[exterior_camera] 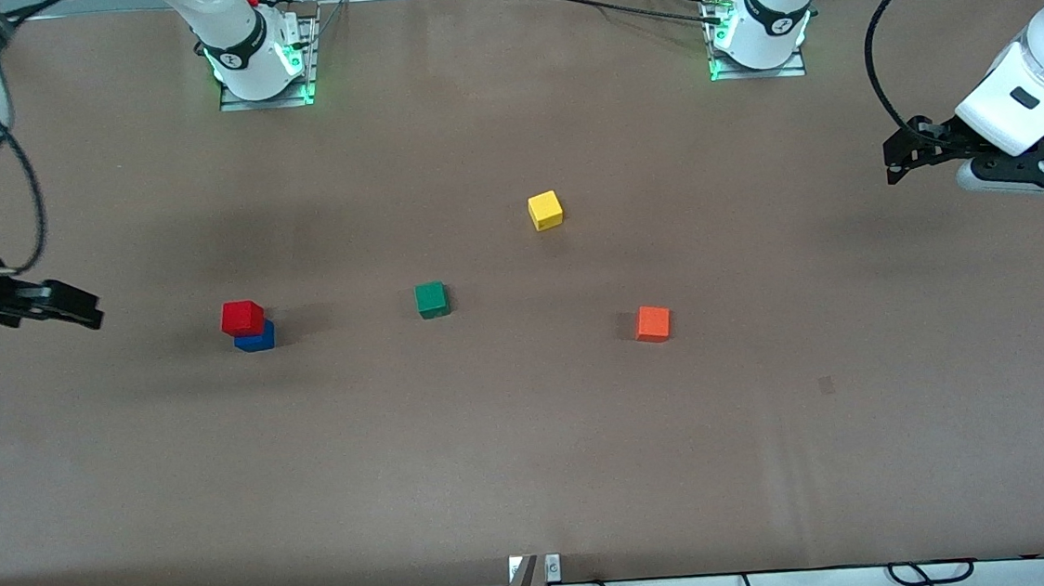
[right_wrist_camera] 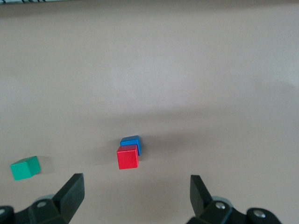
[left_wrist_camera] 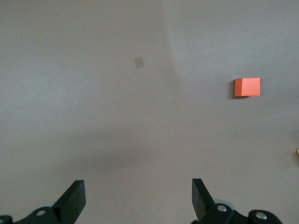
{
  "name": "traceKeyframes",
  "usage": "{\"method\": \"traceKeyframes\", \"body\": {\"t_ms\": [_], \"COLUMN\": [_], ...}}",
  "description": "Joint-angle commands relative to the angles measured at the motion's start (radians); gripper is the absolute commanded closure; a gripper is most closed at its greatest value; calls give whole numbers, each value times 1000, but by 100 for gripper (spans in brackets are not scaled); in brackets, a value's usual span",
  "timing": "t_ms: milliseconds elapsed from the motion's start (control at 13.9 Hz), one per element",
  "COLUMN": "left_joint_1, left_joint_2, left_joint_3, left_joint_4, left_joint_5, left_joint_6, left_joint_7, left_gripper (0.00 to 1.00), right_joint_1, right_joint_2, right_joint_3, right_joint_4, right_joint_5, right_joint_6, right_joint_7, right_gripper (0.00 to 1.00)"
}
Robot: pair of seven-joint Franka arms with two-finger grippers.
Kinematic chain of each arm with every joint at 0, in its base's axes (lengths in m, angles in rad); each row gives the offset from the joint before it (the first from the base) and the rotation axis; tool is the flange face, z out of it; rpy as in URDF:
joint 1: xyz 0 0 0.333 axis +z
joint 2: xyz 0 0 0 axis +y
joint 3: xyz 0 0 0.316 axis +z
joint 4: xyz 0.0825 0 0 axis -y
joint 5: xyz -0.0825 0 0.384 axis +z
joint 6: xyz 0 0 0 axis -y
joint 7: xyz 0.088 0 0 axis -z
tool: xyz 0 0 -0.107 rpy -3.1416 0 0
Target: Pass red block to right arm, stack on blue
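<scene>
The red block (exterior_camera: 242, 317) sits on top of the blue block (exterior_camera: 256, 338), toward the right arm's end of the table. The stack also shows in the right wrist view, red block (right_wrist_camera: 127, 157) on blue block (right_wrist_camera: 131, 142). My right gripper (exterior_camera: 66, 305) is open and empty, raised over the table's edge at the right arm's end, apart from the stack. My left gripper (exterior_camera: 904, 154) is open and empty, raised over the left arm's end of the table. Its fingers (left_wrist_camera: 74, 198) frame bare table.
A green cube (exterior_camera: 431, 299) lies beside the stack toward the middle and shows in the right wrist view (right_wrist_camera: 25, 168). A yellow cube (exterior_camera: 545, 209) lies farther from the front camera. An orange cube (exterior_camera: 652, 323) lies toward the left arm's end and shows in the left wrist view (left_wrist_camera: 247, 87).
</scene>
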Motion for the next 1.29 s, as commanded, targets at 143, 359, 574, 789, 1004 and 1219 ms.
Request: {"method": "traceKeyframes", "body": {"t_ms": [143,359,574,789,1004,1219], "left_joint_1": [3,3,3,3,3,3], "left_joint_2": [-4,-4,-4,-4,-4,-4], "left_joint_3": [2,2,2,2,2,0], "left_joint_4": [10,12,12,12,12,12], "left_joint_5": [-15,-15,-15,-15,-15,-15], "left_joint_6": [-19,-19,-19,-19,-19,-25], "left_joint_7": [24,25,25,25,25,25], "left_gripper": [0,0,0,0,0,0], "right_joint_1": [-132,-117,-120,-118,-120,-121], "right_joint_2": [-96,-96,-128,-228,-245,-246], "right_joint_3": [118,100,100,102,102,102], "right_joint_4": [-63,-64,-121,-273,-287,-287], "right_joint_5": [0,-30,-35,-36,-42,-38], "right_joint_6": [-13,-22,-30,23,22,17], "right_joint_7": [-105,-123,-122,-111,-112,-97], "right_gripper": [0,0,0,0,0,0]}}
